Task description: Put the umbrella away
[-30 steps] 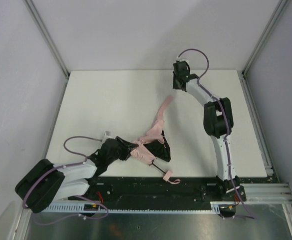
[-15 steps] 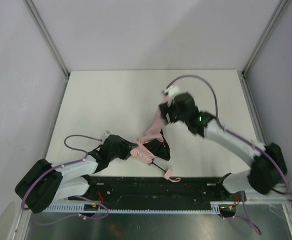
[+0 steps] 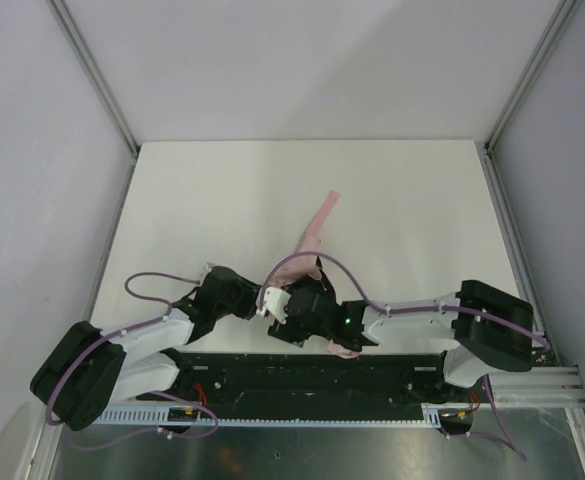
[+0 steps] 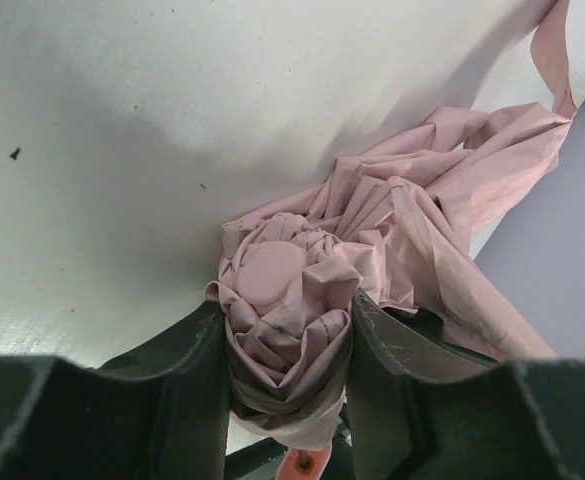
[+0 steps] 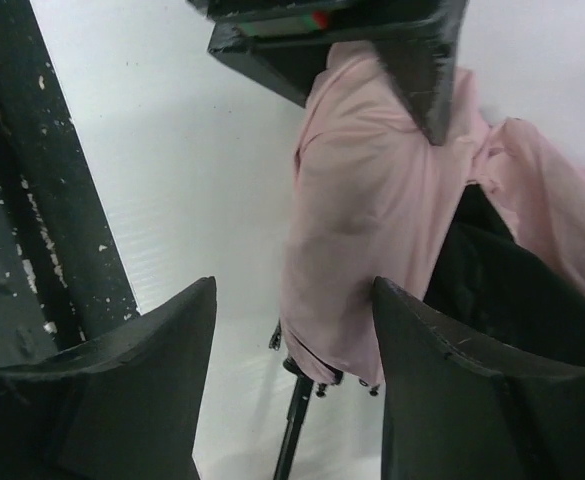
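The pale pink umbrella (image 3: 307, 242) lies folded near the table's front edge, with a fabric strip trailing toward the middle. My left gripper (image 3: 242, 299) is shut on its bunched top end (image 4: 284, 290). My right gripper (image 3: 290, 304) is open and low over the canopy, next to the left gripper. In the right wrist view the pink canopy (image 5: 362, 220) hangs between the spread fingers (image 5: 162, 350), nearer the right finger, and I cannot tell whether it touches. The thin dark shaft (image 5: 297, 435) runs out below the canopy. The small pink handle (image 3: 346, 350) peeks out under the right arm.
The black base rail (image 3: 232, 365) runs along the table's near edge, just in front of both grippers. Aluminium frame posts (image 3: 92, 70) and grey walls enclose the white table (image 3: 222, 200) on three sides. The right arm's forearm (image 3: 412, 310) lies low along the front edge.
The right arm has swung from the far side of the table down to the front edge, and its open gripper is now at the canopy. The left gripper keeps its hold.
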Action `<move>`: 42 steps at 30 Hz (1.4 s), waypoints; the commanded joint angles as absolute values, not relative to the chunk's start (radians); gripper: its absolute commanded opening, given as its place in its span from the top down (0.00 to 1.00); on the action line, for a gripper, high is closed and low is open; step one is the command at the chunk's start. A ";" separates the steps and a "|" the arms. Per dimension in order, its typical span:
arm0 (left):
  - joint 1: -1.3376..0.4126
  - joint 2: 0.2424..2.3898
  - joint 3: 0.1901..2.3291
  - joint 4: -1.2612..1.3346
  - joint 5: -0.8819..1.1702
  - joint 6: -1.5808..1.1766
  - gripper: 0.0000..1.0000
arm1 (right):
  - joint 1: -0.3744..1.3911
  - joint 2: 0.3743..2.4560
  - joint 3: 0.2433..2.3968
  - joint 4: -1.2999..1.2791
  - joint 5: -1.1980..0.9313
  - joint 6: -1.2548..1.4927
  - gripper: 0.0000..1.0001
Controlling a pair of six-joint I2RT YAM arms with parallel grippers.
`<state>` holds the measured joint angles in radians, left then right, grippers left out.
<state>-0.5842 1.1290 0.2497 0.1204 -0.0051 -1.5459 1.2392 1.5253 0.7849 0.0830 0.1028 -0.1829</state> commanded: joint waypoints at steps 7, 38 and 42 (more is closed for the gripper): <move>-0.572 1.076 0.222 -0.033 -0.046 -1.566 1.00 | 1.295 1.751 0.866 0.280 0.436 -0.328 0.30; -0.354 0.889 0.264 0.050 0.121 -1.299 0.01 | 0.788 2.177 1.043 0.054 -0.781 0.306 1.00; -0.361 0.994 0.244 0.162 0.166 -1.358 0.01 | 0.742 2.225 1.052 0.101 -0.856 0.363 1.00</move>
